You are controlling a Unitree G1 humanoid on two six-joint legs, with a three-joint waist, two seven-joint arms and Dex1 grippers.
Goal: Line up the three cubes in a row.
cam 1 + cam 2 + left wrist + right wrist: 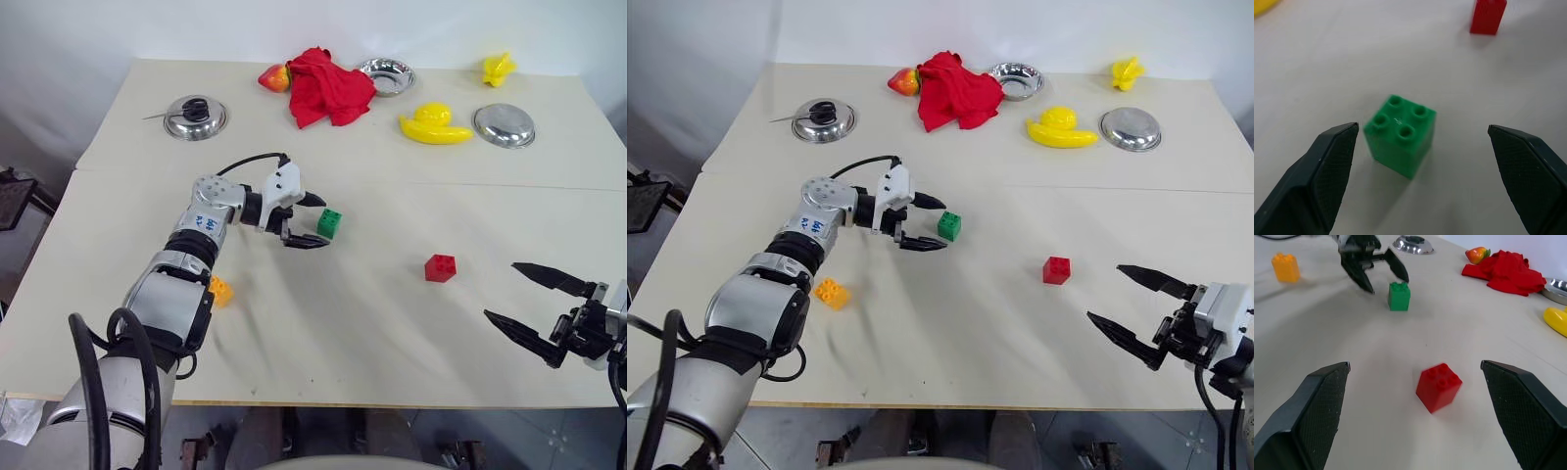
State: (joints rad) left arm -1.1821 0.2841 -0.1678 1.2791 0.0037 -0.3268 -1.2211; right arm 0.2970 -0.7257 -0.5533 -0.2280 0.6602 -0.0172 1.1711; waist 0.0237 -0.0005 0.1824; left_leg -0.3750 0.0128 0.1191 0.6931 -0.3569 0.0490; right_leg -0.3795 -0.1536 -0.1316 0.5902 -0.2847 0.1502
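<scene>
green cube (1400,134): light, rigid, slick plastic; pinch its flat opposite sides.
left gripper (312,219): jaws spread, just beside it, touching nothing.
right gripper (1136,309): jaws spread, empty.

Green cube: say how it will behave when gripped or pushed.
The green cube looks like rigid plastic, so probably stiff and light. Its flat base suggests sliding, not rolling. Smooth sides may slip between the open left gripper fingers.

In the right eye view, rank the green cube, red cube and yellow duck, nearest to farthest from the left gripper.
1. Green cube, right at the open left gripper.
2. Red cube, mid-table, toward the right gripper.
3. Yellow duck, at the table's far side.
</scene>
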